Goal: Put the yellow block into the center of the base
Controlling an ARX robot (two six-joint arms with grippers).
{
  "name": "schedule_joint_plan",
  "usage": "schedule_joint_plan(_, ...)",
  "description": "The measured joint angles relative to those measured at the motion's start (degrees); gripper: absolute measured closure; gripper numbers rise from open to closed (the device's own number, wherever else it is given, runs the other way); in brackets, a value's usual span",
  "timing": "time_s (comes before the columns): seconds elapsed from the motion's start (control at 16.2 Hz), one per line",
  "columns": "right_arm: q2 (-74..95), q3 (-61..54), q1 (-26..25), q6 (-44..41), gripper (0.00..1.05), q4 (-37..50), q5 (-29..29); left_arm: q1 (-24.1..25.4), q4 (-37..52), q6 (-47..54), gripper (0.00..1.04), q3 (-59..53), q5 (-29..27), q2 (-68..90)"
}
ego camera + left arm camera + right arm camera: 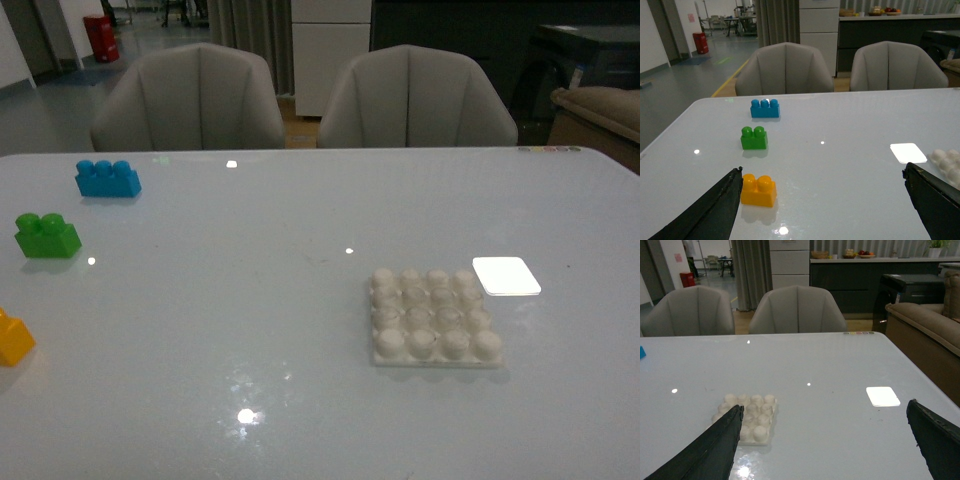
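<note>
1. Clearly, from the front view, the yellow block (14,340) sits at the table's (300,230) near left edge, half cut off by the frame. The base (435,318) lies well apart from it, right of centre, with a smooth white patch (506,276) touching its far right corner. Neither arm shows here. I judge the left arm the nearer one for the pick.

2. In the left wrist view, the left gripper (822,200) is spread wide and holds nothing. The block lies just ahead of it, close beside one finger (715,210) rather than centred in the gap. Its two studs sit side by side, so the long axis runs roughly along the line between the fingers. I expect to shift the claw sideways over the block, and perhaps turn the wrist to pinch the long flat sides. The green brick (754,138) and blue brick (765,108) stand farther off, in a row.

3. In the right wrist view, the right gripper (825,442) is also wide and empty. The base lies ahead of it, next to one finger, unoccupied; the block is not visible here.
</note>
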Motion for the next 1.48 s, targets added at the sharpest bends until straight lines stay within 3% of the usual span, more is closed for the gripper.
schedule_joint_plan(1.48,0.0,0.0,0.0,0.0,0.06,0.0,0.0,0.0,0.0,0.0,0.07,0.0,0.0,0.0)
